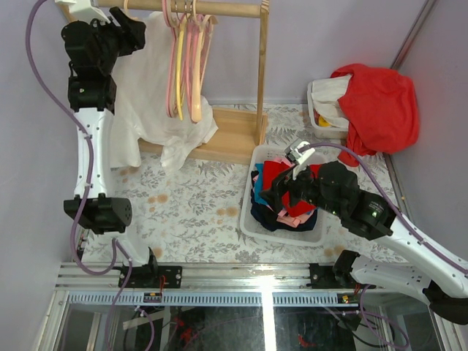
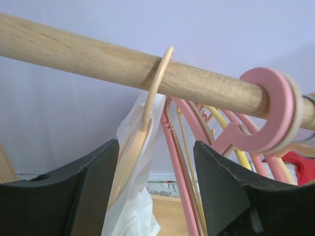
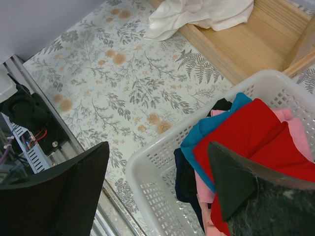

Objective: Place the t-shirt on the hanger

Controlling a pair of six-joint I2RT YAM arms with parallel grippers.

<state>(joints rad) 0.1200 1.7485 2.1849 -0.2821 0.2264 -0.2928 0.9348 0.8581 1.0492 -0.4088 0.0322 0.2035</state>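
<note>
right fingers (image 3: 64, 196) sit closest, black and spread wide with nothing between them, hovering over the near corner of a white basket (image 3: 142, 160) packed with folded red, blue, navy and pink clothes (image 3: 236, 142). under and around the basket lies the table (image 3: 123, 88), covered in a grey leaf-and-flower print. past that, the wooden base (image 3: 256, 44) of a clothes rack rests on the table, and the lower end of the t-shirt (image 3: 197, 14) is bunched on it. seen from above, the t-shirt (image 1: 157, 95) hangs at the left end of the rack, falling from the rail (image 1: 219, 9) down to the base (image 1: 238, 131). just to its right hang pink hangers (image 1: 194, 58) and a yellow hanger (image 1: 178, 88). up at the rail, the left fingers (image 2: 93, 191) are parted wide and grip nothing. the hanger (image 2: 129, 157) shows in the gap between them. its peach hook is looped over the rail (image 2: 74, 54), and the white t-shirt (image 2: 133, 206) drapes around its shoulder. a pink hanger hook (image 2: 283, 115) sits further along the rail, well apart from the peach one. farthest back, at the right corner of the table, a big red garment (image 1: 380, 102) spills over a white bin (image 1: 314, 110).
</note>
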